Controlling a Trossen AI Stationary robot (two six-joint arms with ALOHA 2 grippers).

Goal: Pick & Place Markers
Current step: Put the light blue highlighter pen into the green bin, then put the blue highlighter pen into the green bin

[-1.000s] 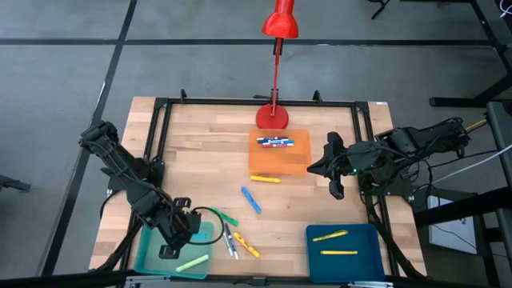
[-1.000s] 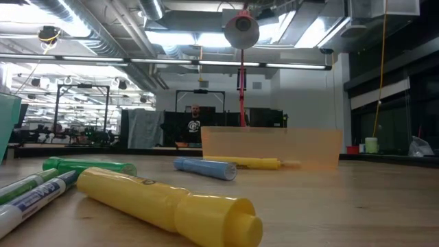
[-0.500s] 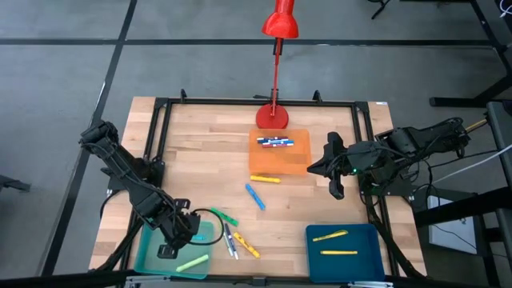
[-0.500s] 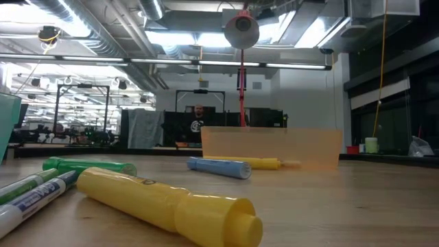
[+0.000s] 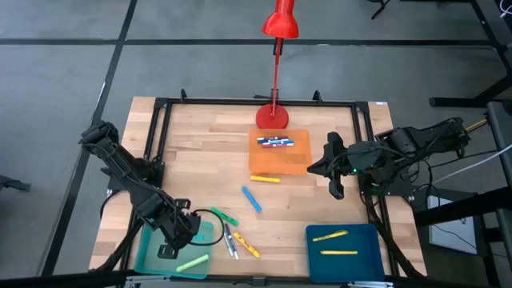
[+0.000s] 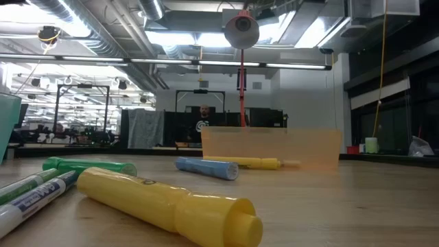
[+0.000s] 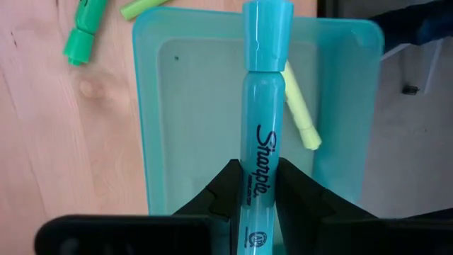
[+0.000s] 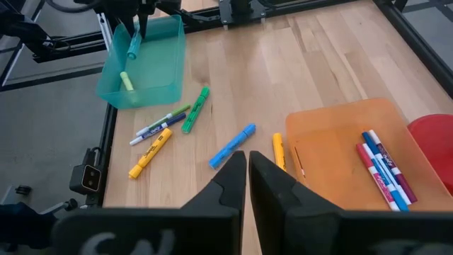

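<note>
My left gripper (image 5: pixel 173 232) hovers over the teal tray (image 5: pixel 152 254) at the table's near left, shut on a teal marker (image 7: pixel 263 106). A yellow-green marker (image 7: pixel 300 110) lies in that tray. A green marker (image 5: pixel 227 217), two white-bodied markers (image 5: pixel 230 240) and a yellow marker (image 5: pixel 247 245) lie on the wood beside the tray. A blue marker (image 5: pixel 251 200) and another yellow marker (image 5: pixel 266 179) lie mid-table. My right gripper (image 5: pixel 320 168) waits shut, in the air at the table's right, beside the orange tray (image 5: pixel 280 160). My left gripper pinches the teal marker's barrel (image 7: pixel 259 185) between its two fingers, at the end away from the cap (image 7: pixel 267 28). The fingers come from above and lie across the marker, which is nearly level, cap end pointing to the right, inside the tray's outline. The cap is clear of the tray floor.
Several red and blue markers (image 5: pixel 275 142) lie in the orange tray. A blue tray (image 5: pixel 364 264) at the near right holds two yellow markers (image 5: pixel 330 236). A red lamp (image 5: pixel 273 116) stands at the far edge. A black frame rims the table. A person stands far behind the table.
The blue marker mid-table shifted a little toward the right and then came back to where it was. Both grippers have kept their places.
</note>
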